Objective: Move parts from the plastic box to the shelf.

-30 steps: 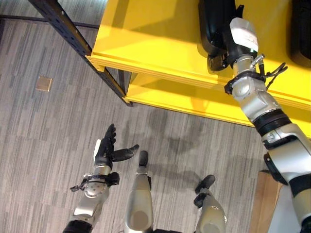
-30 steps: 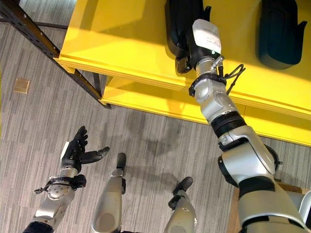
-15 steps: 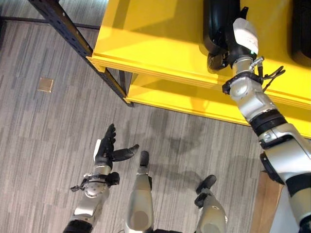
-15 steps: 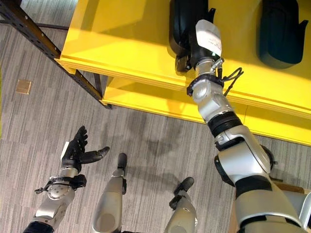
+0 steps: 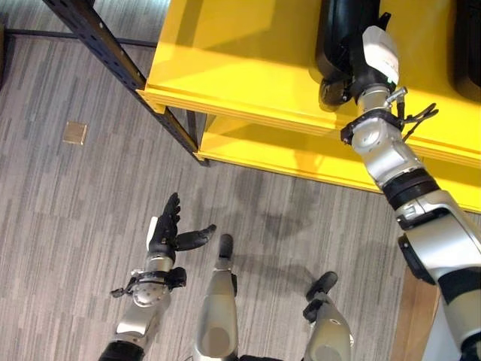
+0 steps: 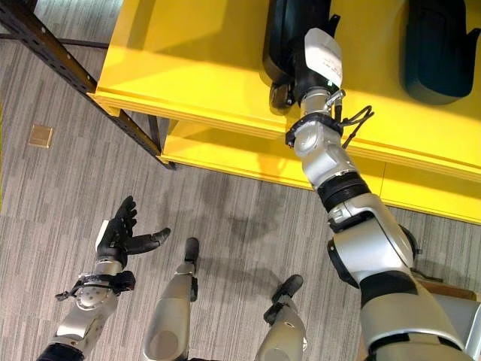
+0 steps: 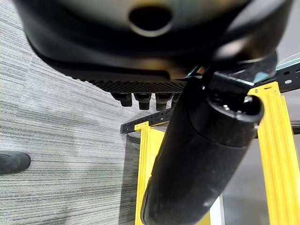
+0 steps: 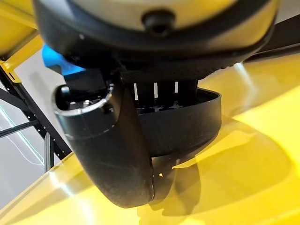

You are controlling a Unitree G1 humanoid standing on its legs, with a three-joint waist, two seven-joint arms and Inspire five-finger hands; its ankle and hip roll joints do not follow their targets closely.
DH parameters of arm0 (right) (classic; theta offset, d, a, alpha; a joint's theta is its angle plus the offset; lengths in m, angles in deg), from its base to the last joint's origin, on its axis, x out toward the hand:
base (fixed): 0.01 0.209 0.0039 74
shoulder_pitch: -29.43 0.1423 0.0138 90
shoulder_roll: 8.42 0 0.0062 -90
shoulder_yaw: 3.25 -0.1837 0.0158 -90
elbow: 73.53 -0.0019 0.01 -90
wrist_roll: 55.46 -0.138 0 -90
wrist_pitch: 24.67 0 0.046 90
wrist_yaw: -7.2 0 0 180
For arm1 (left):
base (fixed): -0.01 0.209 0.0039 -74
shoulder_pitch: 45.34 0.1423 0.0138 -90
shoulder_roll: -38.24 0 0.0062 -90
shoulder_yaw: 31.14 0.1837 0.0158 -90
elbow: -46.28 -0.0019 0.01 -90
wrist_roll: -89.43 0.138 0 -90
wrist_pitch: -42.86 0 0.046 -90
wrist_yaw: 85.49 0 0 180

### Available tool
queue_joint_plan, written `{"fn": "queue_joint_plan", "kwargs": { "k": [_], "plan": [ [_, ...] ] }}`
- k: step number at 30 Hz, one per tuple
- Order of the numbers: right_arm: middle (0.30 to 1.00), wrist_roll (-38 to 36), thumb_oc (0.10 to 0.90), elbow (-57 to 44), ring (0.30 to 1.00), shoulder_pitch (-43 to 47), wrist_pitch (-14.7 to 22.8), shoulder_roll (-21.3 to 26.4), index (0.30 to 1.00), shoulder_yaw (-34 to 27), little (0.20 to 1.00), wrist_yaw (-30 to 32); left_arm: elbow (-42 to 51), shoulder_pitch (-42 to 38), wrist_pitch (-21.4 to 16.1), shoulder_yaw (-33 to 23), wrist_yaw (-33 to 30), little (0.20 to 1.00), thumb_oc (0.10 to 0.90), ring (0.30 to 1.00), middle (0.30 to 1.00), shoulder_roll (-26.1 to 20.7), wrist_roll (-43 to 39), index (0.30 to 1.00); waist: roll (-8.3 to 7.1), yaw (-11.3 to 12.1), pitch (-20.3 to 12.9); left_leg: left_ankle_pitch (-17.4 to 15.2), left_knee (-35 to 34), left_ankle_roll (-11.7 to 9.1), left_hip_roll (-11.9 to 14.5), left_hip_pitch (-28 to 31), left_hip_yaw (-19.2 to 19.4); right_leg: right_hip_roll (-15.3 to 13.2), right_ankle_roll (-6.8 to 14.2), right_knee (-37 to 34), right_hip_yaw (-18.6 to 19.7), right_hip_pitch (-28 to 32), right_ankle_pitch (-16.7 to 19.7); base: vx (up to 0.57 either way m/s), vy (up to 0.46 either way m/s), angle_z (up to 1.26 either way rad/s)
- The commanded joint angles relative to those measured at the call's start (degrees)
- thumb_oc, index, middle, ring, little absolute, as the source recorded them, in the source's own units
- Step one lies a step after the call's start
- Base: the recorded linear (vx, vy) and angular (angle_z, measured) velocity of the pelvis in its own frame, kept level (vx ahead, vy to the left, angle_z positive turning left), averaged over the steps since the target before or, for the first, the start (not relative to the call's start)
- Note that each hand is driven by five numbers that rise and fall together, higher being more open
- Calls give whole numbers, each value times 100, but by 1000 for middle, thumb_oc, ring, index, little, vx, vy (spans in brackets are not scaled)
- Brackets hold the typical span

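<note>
Left eye view first: the left hand (image 5: 167,235) hangs low over the grey floor (image 5: 68,226), fingers straight, holding nothing. Over to the right is the yellow shelf (image 5: 225,68). A black part (image 5: 342,34) lies on it, and the right hand (image 5: 361,71) is wrapped round its near end (the right wrist view shows fingers and thumb on its rim). Another part (image 6: 436,53) sits further right. I think this is the putting-down step. Next, that hand needs to let go and pull back without dragging the part. I can't read any words anywhere.
</note>
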Motion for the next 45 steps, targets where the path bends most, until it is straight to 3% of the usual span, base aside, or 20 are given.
{"fn": "queue_joint_plan", "kwargs": {
  "k": [1,10,28,29,30,45],
  "plan": [
    [300,324,400,59,300,1001,174,403,300,442,300,125,519,16,-531,95,-52,1000,900,1000,1000,-227,-138,1000,92,150,-274,-352,-446,274,-132,547,-75,52,172,552,81,-39,-78,0,0,0],
    [300,481,400,589,300,1301,206,632,300,902,300,-39,519,-4,-565,138,32,1000,900,1000,1000,-271,-172,1000,72,198,-288,-328,-462,276,-142,531,-93,48,173,531,65,-43,-56,0,0,0],
    [300,330,400,742,300,1351,226,555,300,895,300,-53,457,-83,-599,194,16,1000,900,1000,1000,-253,-224,1000,106,212,-307,-313,-490,283,-169,550,-105,28,199,519,32,-38,-10,0,0,0],
    [583,345,602,738,583,1350,219,548,583,909,583,-60,447,-84,-598,194,14,1000,900,1000,1000,-255,-224,1000,101,209,-308,-316,-490,284,-169,550,-108,31,198,520,36,-36,-10,0,0,0],
    [1000,353,900,727,1000,1346,219,543,1000,914,1000,-61,440,-86,-594,185,6,1000,900,1000,1000,-253,-226,1000,100,204,-304,-319,-485,286,-171,550,-105,32,194,530,42,-38,-14,0,0,0],
    [1000,310,900,-988,1000,1211,187,618,1000,471,1000,107,434,15,-481,-20,-158,1000,900,1000,1000,-186,-195,1000,-7,-10,-273,-254,-439,341,-182,513,13,0,80,512,81,-132,80,-13,4,0]
  ]
}}
